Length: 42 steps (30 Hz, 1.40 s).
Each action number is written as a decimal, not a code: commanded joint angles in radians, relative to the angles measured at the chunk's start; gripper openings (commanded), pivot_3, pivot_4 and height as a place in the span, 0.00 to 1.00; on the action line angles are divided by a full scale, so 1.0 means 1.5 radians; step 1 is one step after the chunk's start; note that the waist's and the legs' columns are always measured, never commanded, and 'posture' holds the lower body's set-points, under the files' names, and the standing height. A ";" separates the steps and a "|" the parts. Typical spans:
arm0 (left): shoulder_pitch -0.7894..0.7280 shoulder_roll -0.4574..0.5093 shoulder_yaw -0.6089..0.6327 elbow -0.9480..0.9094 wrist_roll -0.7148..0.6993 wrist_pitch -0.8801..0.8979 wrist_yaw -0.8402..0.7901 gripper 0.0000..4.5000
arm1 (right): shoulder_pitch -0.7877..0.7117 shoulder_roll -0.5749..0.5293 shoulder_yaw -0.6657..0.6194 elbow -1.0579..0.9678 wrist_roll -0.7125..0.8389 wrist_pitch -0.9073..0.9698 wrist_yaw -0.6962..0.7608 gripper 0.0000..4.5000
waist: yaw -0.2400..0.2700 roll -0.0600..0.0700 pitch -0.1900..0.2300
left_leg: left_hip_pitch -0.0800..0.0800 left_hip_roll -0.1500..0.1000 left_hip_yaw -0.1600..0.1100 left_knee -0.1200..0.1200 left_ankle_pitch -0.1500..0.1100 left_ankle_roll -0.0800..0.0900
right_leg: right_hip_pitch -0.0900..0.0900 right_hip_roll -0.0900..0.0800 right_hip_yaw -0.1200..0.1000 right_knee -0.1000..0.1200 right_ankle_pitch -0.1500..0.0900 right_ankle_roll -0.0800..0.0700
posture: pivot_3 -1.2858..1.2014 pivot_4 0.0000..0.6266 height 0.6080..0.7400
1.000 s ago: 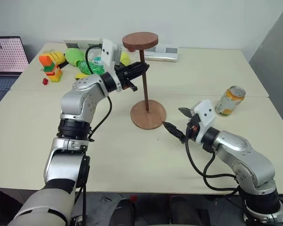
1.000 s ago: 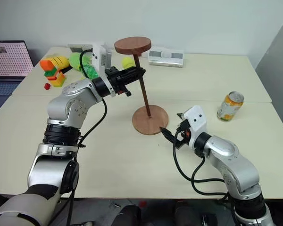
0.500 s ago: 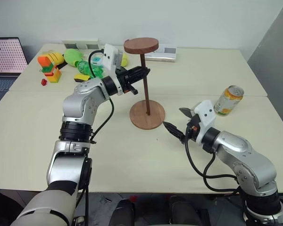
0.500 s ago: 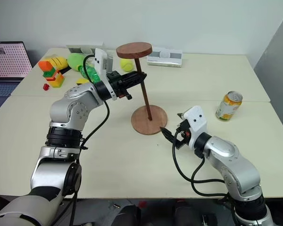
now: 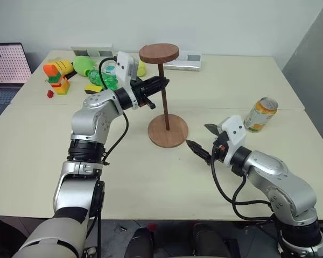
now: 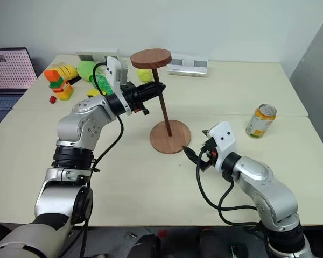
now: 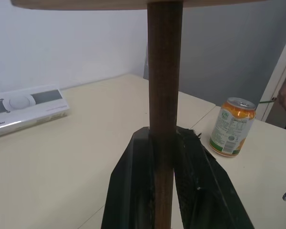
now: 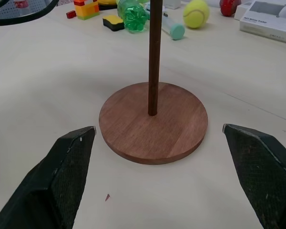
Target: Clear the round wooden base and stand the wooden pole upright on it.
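Wooden pole upright in base hole | left pincer clamped on pole mid-shaft | right pincer spread wide, near base's right edge, apart

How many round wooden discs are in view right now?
2. The round wooden base lies flat on the table in front of the right gripper; a smaller disc tops the wooden pole standing on it.

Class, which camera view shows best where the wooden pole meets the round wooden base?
The right wrist view: the wooden pole stands in the centre of the round wooden base, seen close and unobstructed. Both eye views show that joint from farther off. The left wrist view shows the pole clamped in the left gripper, not the base.
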<state>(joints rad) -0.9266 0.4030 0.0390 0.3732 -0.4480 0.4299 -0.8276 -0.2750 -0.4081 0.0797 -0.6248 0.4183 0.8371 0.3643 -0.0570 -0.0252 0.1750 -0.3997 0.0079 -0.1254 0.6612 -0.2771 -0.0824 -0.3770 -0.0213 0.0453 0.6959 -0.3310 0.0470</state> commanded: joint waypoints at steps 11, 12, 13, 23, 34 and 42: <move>0.048 -0.006 -0.033 -0.030 0.043 -0.029 -0.034 0.05 | -0.001 -0.002 -0.011 -0.041 0.005 0.001 -0.006 1.00 | 0.000 0.000 0.000 | 0.000 0.000 0.000 0.000 0.000 0.000 | 0.001 0.000 0.000 0.000 0.000 0.000 | 0.52 0.24 1.00; 0.053 -0.004 -0.033 -0.032 0.044 -0.027 -0.035 0.05 | 0.000 -0.002 -0.012 -0.042 0.005 0.001 -0.006 1.00 | 0.000 0.000 -0.001 | 0.001 0.000 0.000 0.000 0.000 0.000 | 0.001 0.000 0.000 0.000 0.000 0.000 | 0.52 0.24 1.00; 0.060 -0.001 -0.038 -0.036 0.046 -0.026 -0.040 0.05 | 0.000 -0.003 -0.012 -0.041 0.005 0.001 -0.005 1.00 | 0.000 0.000 -0.001 | 0.001 0.000 0.000 0.000 0.000 0.000 | 0.002 0.000 0.000 0.000 0.000 0.000 | 0.52 0.24 1.00; 0.099 -0.001 -0.031 0.011 0.053 -0.034 -0.036 0.05 | -0.006 -0.003 -0.009 -0.033 0.003 -0.001 -0.004 1.00 | 0.000 0.004 -0.006 | 0.004 0.000 0.000 0.000 -0.001 0.001 | 0.004 0.000 0.000 0.000 0.000 0.000 | 0.52 0.24 1.00; 0.099 -0.005 -0.026 0.039 0.052 -0.040 -0.044 0.21 | -0.013 0.006 -0.001 -0.025 -0.002 -0.003 -0.007 1.00 | -0.001 0.009 -0.011 | 0.007 0.000 0.000 0.000 -0.002 0.003 | 0.006 0.001 0.001 0.001 0.000 0.000 | 0.52 0.24 1.00; 0.094 0.005 -0.023 0.005 0.035 -0.005 -0.077 0.54 | -0.020 0.012 0.005 -0.007 -0.004 -0.010 -0.005 1.00 | -0.002 0.008 -0.010 | 0.000 0.000 -0.001 0.001 0.000 0.000 | 0.000 0.001 0.000 0.001 0.000 0.000 | 0.52 0.24 1.00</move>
<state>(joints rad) -0.7634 0.3965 -0.0042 0.4300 -0.3872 0.4155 -0.9295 -0.2923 -0.3909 0.0864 -0.6164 0.4140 0.8410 0.3537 -0.0601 -0.0132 0.1606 -0.3995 0.0080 -0.1270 0.6617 -0.2771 -0.0817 -0.3764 -0.0201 0.0445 0.6965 -0.3311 0.0470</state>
